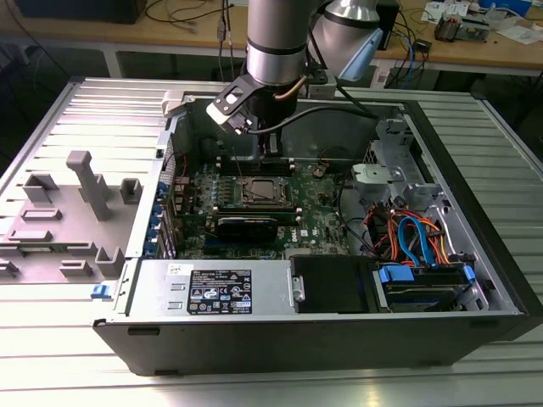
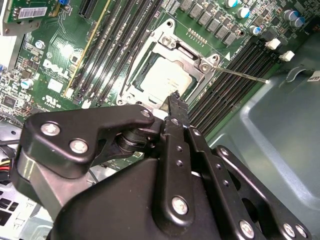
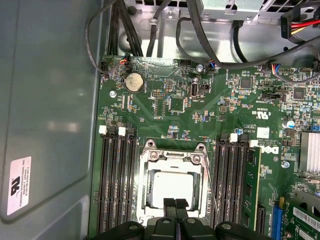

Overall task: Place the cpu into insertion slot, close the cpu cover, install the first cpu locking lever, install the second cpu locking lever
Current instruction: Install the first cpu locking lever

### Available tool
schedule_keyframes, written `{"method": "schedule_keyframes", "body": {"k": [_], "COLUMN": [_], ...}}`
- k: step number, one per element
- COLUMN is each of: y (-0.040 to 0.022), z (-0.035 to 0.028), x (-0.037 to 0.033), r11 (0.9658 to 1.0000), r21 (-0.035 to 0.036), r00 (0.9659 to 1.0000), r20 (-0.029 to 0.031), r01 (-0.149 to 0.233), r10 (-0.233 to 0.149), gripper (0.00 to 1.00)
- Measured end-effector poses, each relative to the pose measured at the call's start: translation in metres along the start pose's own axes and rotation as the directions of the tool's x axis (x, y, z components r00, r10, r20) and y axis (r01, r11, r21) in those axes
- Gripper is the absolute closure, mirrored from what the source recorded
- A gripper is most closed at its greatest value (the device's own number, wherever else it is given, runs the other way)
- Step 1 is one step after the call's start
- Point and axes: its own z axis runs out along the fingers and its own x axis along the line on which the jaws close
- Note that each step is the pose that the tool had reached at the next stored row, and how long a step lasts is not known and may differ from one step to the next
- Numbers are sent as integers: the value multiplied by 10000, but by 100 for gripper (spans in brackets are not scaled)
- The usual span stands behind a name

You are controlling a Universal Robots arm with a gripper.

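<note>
The cpu (image 3: 172,187) lies flat in the insertion slot (image 1: 263,192) on the green board, its dull silver top showing in both wrist views (image 2: 167,77). The cpu cover (image 3: 172,156) lies down around it as a silvery frame. A thin locking lever (image 2: 240,74) sticks out from the socket's side, over the memory slots; it is also the fine rod (image 3: 213,187) in the first wrist view. My gripper (image 3: 175,204) hangs just above the socket's edge, shut with nothing between its black fingers (image 2: 175,100). In the exterior view the gripper (image 1: 271,148) is inside the case.
Long black memory slots (image 3: 117,180) flank the socket on both sides. A black card (image 1: 246,225) sits near the socket. A drive bay with blue and orange cables (image 1: 416,237) fills the exterior view's right. The case wall (image 3: 50,110) is close by. Grey fixtures (image 1: 85,182) stand outside the case.
</note>
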Motion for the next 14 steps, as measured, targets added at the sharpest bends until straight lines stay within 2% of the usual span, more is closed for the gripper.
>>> {"method": "schedule_keyframes", "body": {"k": [9,11,14], "y": [0,0,0], "z": [0,0,0], "x": [0,0,0], "r11": [10000,9993,9947], "r21": [1,5,15], "r00": [10000,9993,9947], "r20": [4,5,9], "r01": [67,374,1031], "r10": [-67,-374,-1031], "gripper": [89,89,89]}}
